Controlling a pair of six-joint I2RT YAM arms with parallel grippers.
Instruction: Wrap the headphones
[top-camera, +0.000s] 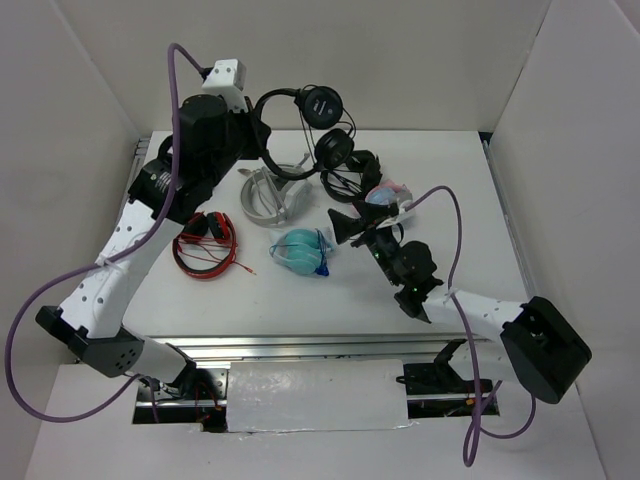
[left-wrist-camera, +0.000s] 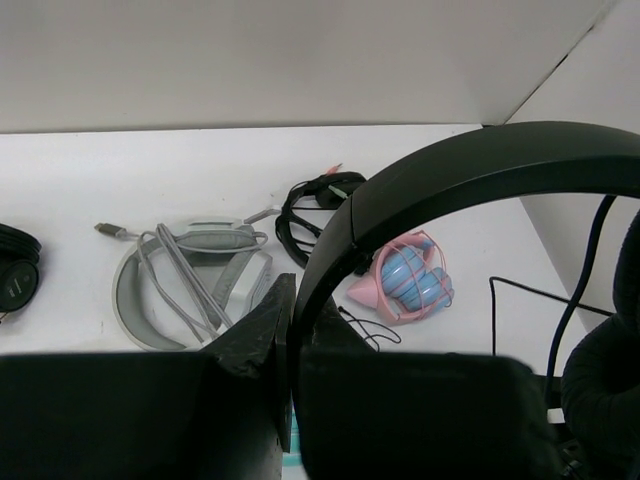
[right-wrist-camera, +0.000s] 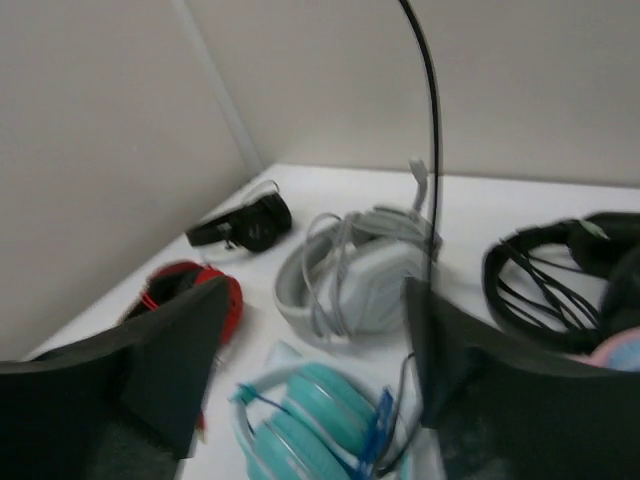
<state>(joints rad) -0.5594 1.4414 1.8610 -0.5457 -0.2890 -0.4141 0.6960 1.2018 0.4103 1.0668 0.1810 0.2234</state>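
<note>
The left gripper (left-wrist-camera: 292, 350) is clamped shut on the thin black headband (left-wrist-camera: 480, 165) of the headphones (top-camera: 322, 105). It holds them up at the table's (top-camera: 460, 290) 12 o'clock edge, where they show against the back wall (top-camera: 400, 60). In the top view the headband arcs away from that gripper toward 3 o'clock. One of the two round padded earcups (top-camera: 333, 148) hangs below the other, at about 4 o'clock from the gripper.

The right gripper (right-wrist-camera: 315, 300) is well above the table with its jaws spread wide and nothing between them gripped. From it, the headphones are up at 11 o'clock. Their long thin cable (right-wrist-camera: 430, 150) drops straight down through the right wrist view, close to the right-hand finger (right-wrist-camera: 450, 350). Whether it touches that finger cannot be told.

In the left wrist view the headband's near end is hidden between the fingers, and only the edge of one earcup shows at 4 o'clock, cut by the frame. In the top view the cable's lower run merges with a coiled black headset (top-camera: 355, 170), so its end cannot be traced.

Grey headphones (top-camera: 268, 195), teal headphones (top-camera: 300, 250), a red-and-black pair (top-camera: 205, 245) and a pink-and-blue pair (top-camera: 385, 195) lie on the table. The right wrist view is blurred.
</note>
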